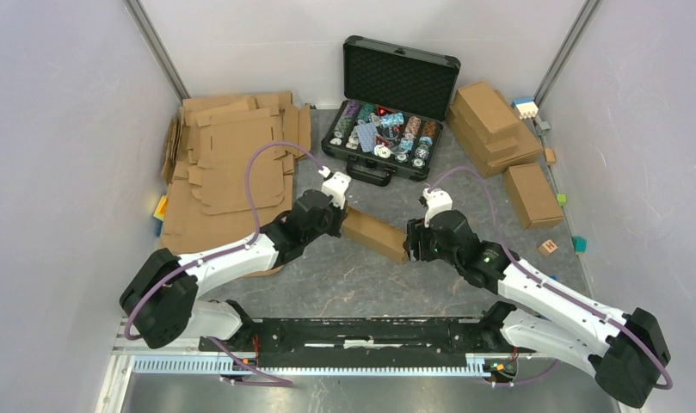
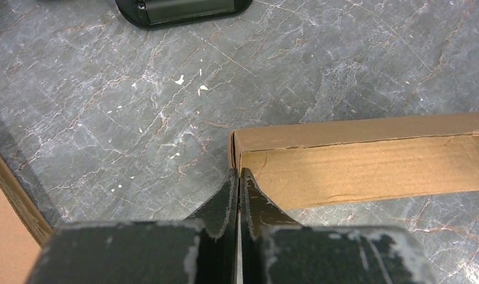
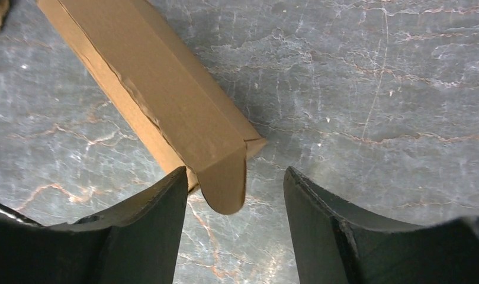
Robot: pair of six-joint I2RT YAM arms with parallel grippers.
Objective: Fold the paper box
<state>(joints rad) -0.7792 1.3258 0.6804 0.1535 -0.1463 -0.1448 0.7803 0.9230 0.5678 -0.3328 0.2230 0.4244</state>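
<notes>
Status: paper box (image 1: 374, 234) at frame centre

Folded, it is held aslant above the grey tabletop (image 1: 361, 288), mid top view, between both arms. Left pincer (image 2: 239, 176) is fully closed, tips against the box's end corner. Right pincer (image 3: 235, 173) is open, jaws either side of the rounded end tab (image 3: 224, 192).

Nothing legible shows in any view. The small wooden block (image 1: 548, 247) by the right wall carries a dark mark on its top face, too small to read. The chips (image 1: 383, 129) in the black case (image 1: 400, 77) show only patterns. The paper box (image 1: 374, 234) is plain brown cardboard.
</notes>
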